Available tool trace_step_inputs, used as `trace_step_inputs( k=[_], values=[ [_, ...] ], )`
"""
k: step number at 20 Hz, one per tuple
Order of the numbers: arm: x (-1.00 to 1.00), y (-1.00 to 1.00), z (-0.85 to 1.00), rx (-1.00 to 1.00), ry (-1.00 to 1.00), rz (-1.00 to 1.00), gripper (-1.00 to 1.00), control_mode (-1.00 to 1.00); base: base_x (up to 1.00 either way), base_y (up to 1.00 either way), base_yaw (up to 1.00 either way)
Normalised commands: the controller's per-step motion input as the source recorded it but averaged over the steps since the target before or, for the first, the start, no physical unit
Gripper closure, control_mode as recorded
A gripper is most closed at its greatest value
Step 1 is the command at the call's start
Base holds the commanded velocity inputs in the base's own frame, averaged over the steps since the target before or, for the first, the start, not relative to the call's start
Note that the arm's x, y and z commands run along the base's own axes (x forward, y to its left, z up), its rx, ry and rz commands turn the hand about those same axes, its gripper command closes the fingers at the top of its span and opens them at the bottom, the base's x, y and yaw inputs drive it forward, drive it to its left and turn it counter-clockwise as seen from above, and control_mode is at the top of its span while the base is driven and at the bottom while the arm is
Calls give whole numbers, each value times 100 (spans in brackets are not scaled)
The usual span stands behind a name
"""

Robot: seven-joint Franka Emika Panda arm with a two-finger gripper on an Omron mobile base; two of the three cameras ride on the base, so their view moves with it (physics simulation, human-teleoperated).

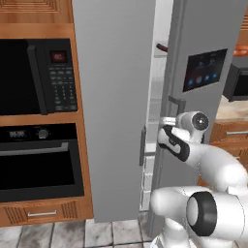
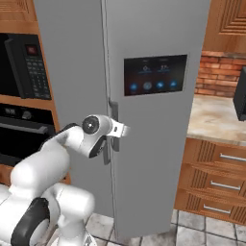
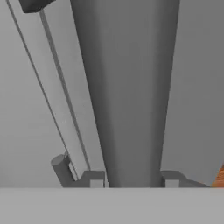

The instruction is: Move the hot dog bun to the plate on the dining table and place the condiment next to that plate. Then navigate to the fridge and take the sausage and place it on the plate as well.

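Straddling the fridge door handle, the hand has a finger on each side, but whether it clamps or has just slackened I cannot tell. Right of center in the left base view, the door stands barely ajar, a dark reddish shape, possibly the sausage, showing through the gap. Letting go now risks the door swinging shut.

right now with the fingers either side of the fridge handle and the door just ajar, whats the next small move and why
Probably back the gripper off the handle and hook behind the door's edge to swing it wider. The fridge door already stands ajar, white interior showing, and a dark reddish item, possibly the sausage, sits high on a shelf inside.
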Motion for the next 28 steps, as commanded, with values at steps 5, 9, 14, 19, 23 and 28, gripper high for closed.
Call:
trace_step_inputs(
  k=[5,9,14,19,23,28],
  values=[
    [-96,-24,18,4,0,-12,100,-100,0,0,0],
    [-92,-12,-7,0,-5,-15,100,-100,0,0,0],
    [-42,-5,1,1,5,-12,-100,-100,0,0,0],
    [-8,-2,49,0,22,-3,-100,-100,0,0,0],
    [0,16,59,0,29,-4,-100,-100,0,0,0],
    [-22,33,63,-4,13,-1,-100,-100,0,0,0]
  ],
)
